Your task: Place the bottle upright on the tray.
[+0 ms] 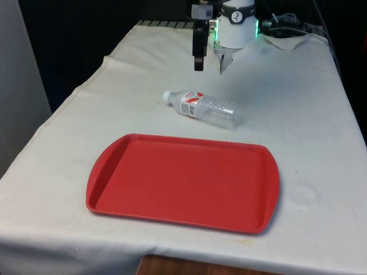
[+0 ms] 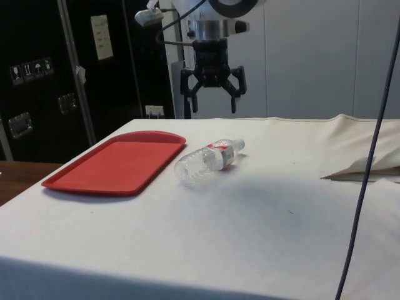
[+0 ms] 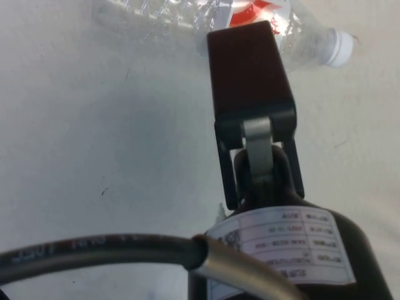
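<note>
A clear plastic bottle (image 1: 205, 109) with a white cap and a red-and-white label lies on its side on the white cloth, just beyond the far edge of the red tray (image 1: 143, 195). In the side view the bottle (image 2: 205, 161) rests right of the tray (image 2: 112, 165), cap pointing away from it. My gripper (image 2: 212, 103) hangs in the air above and behind the bottle, open, with nothing between its fingers. The front view has the gripper (image 1: 198, 64) edge-on behind the bottle's middle. In the wrist view one black finger (image 3: 249, 69) overlaps the bottle (image 3: 181, 14) below it.
The tray holds nothing. A rumpled fold of cloth (image 1: 289, 40) lies beside the robot base at the front view's right. A black cable (image 2: 369, 156) hangs across the side view's right. Open cloth surrounds the bottle and tray.
</note>
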Action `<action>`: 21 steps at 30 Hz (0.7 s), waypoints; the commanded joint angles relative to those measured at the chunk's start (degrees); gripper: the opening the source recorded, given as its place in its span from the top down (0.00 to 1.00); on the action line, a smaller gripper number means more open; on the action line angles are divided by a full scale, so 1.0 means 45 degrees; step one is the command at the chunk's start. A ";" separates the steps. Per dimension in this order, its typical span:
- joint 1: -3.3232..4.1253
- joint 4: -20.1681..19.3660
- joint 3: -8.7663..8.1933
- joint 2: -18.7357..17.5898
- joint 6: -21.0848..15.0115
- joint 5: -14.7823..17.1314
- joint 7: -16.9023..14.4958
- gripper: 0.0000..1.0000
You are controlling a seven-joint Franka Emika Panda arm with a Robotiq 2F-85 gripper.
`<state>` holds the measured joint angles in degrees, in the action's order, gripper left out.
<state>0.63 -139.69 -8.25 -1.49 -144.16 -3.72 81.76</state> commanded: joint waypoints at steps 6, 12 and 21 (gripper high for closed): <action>0.0000 -0.0025 0.0000 -0.0038 -0.0191 0.0178 0.0395 0.00; 0.0013 -0.0038 0.0013 -0.0025 -0.0216 0.0471 0.0471 0.00; 0.0013 -0.0038 0.0025 0.0000 -0.0267 0.1184 0.0407 0.00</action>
<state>0.63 -139.69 -8.25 -1.60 -144.50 0.69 83.37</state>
